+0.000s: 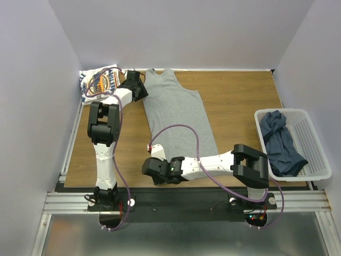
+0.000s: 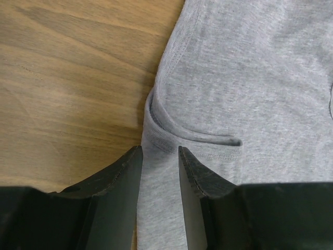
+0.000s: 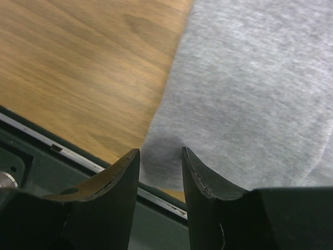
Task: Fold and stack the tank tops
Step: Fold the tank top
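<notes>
Rail [image 1: 176,201] with both arm bases is nearest, just below the grey top's hem.

Right gripper [image 3: 160,153] sits at the near-left hem corner of the grey top [image 1: 176,112]. Jaws are part-way apart and straddle the corner, with cloth in the gap. That corner reaches the near edge of the table [image 1: 240,96].

Grey top is plain light heather grey and spread flat on the table, unfolded. Hem is near, neck is far, and the body slants so the hem lies further right than the straps.

Basket [image 1: 283,111] is right of the grey top, well apart. A crumpled slate-blue top [image 1: 279,144] lies in it.

Left gripper [image 2: 158,150] is at the grey top's far-left armhole. Jaws are apart over the ribbed edge, which is rucked into a small crease just ahead of the fingertips.

White top [image 1: 98,82] with blue-orange print lies folded just left of the grey top's straps, in the far corner.
</notes>
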Motion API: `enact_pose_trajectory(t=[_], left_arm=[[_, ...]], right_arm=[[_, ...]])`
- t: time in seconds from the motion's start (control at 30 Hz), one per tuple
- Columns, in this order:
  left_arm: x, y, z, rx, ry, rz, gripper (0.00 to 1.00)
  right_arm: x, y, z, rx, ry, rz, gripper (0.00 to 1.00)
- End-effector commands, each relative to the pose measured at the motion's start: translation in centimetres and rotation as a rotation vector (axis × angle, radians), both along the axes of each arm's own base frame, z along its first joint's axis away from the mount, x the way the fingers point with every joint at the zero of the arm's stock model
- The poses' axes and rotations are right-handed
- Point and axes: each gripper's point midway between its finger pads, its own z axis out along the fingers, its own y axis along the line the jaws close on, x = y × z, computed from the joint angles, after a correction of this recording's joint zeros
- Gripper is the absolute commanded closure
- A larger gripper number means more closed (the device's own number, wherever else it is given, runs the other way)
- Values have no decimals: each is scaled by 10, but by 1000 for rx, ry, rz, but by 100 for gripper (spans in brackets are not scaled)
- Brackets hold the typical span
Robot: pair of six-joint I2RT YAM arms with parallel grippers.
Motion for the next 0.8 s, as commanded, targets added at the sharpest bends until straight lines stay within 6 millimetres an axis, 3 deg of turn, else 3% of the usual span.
enact_pose_trajectory(t=[0.0,0.3,0.4,0.53,0.57,0.77], left_arm=[[0,2,-5,18,5,-17,55],[5,2,-16,28,21,-4,69],[8,1,-16,28,20,-2,74],[12,3,-16,38,24,3,84],[13,3,-17,42,25,5,89],[19,3,-15,46,15,9,98]], right_arm=[[-8,17,14,34,-22,18,56],[-16,8,-3,-8,-2,16,58],[-15,5,-4,-14,-4,5,64],[-18,0,-7,-20,8,11,80],[-18,-1,-7,-22,10,15,82],[-23,-5,-2,-5,20,42,88]])
